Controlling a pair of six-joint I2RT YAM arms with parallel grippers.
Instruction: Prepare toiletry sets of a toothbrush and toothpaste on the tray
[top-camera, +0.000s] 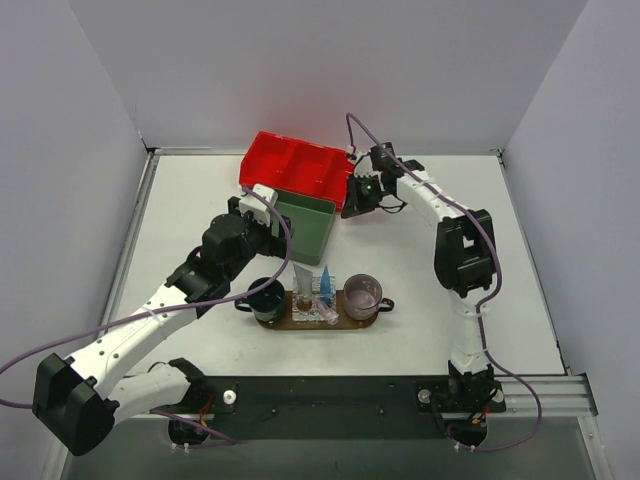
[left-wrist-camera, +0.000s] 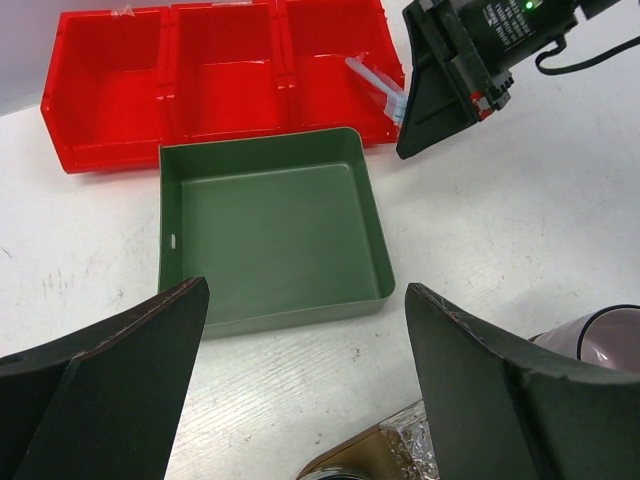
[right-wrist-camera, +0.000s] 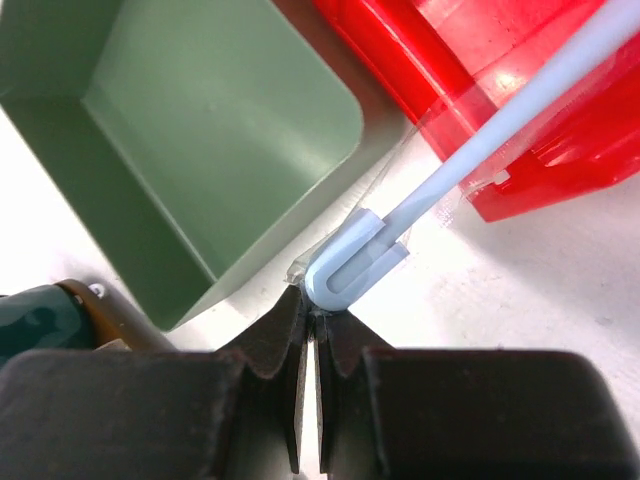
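Wrapped toothbrush (right-wrist-camera: 470, 160), its looped end just ahead of the right pincer (right-wrist-camera: 312, 310), which pinches its clear wrapper (right-wrist-camera: 385, 175), likely to lift it from the red bin (right-wrist-camera: 520, 60) beyond; left pincer (left-wrist-camera: 307, 290) spread, idle; tray (top-camera: 340, 322) well apart, behind it

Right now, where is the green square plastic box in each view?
Top external: green square box at centre frame.
Left wrist: box mid-frame.
Right wrist: box upper left, left of the white toothbrush.
Shared landmark: red divided bin, right beside the box in all three.
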